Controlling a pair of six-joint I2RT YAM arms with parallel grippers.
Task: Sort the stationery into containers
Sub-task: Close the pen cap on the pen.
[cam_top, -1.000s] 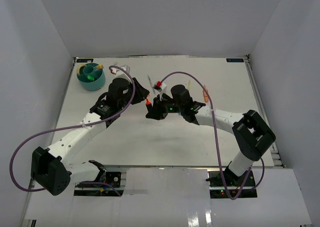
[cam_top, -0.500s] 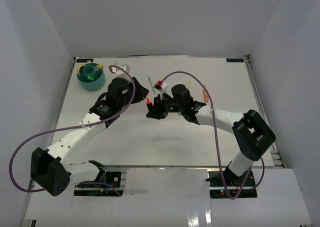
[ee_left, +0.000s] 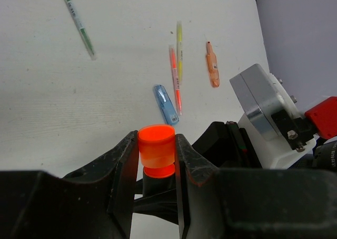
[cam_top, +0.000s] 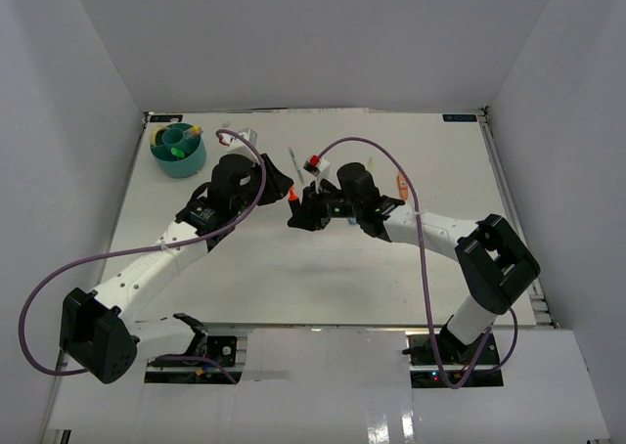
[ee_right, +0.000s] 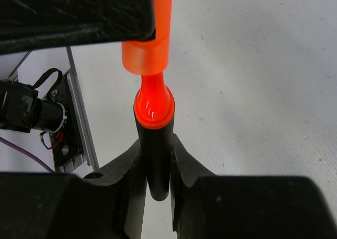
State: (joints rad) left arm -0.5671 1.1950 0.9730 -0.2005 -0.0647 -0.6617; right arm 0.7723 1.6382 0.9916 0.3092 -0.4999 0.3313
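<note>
An orange-black highlighter is held between both grippers above the table's middle. My left gripper is shut on its orange cap. My right gripper is shut on its black body. The cap sits over the tip, with the orange neck showing between cap and body. The teal cup organiser stands at the far left with several items in it. On the table lie a green pen, a yellow pen, a pink-orange pen, a blue highlighter and a small orange piece.
The green pen lies just beyond the two grippers, and the orange piece lies beyond the right arm. The right wrist's camera block is close to the left fingers. White walls enclose the table on three sides.
Both grippers have barely moved, still holding the highlighter between them. Their grips have not changed.
</note>
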